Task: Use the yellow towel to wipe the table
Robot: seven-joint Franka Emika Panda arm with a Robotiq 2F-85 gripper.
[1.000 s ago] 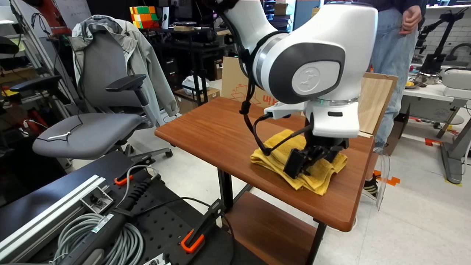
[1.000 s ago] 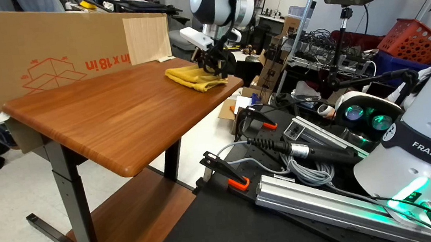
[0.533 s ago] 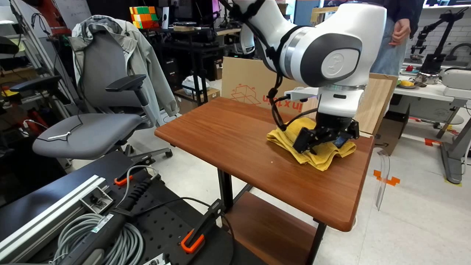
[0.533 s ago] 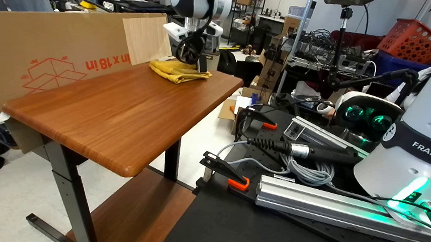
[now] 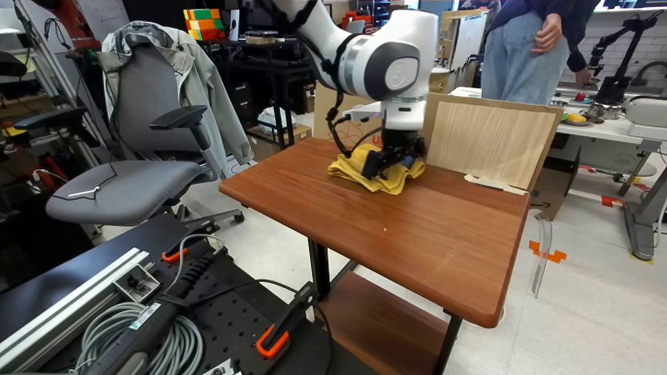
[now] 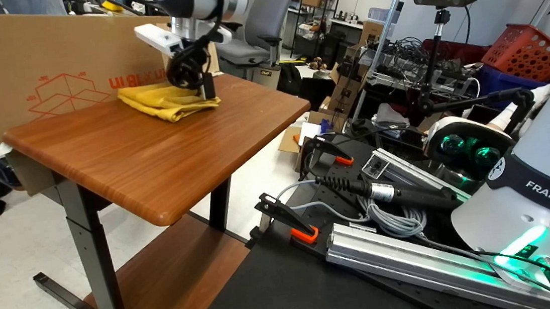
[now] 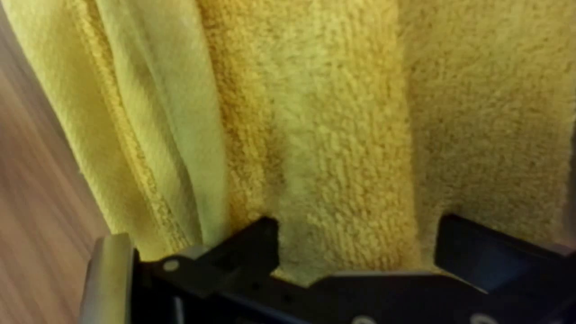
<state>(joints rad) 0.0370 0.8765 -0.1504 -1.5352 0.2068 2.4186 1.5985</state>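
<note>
The folded yellow towel lies on the brown wooden table, near its back edge. It also shows in an exterior view and fills most of the wrist view. My black gripper points down onto the towel; it also shows in an exterior view. In the wrist view the fingertips stand well apart, with a raised towel fold between them. The fold's right edge does not meet the right fingertip. The fingertips touch or press into the towel; how deep is hidden.
A cardboard panel with a pale wood board stands along the table's back edge. A strip of tape lies at its foot. A person stands behind. A black bench with clamps and cables stands in front.
The gripper and towel have moved together across the tabletop: first towards the cardboard, then sideways along it, leftward in both exterior views. The person has shifted too.
</note>
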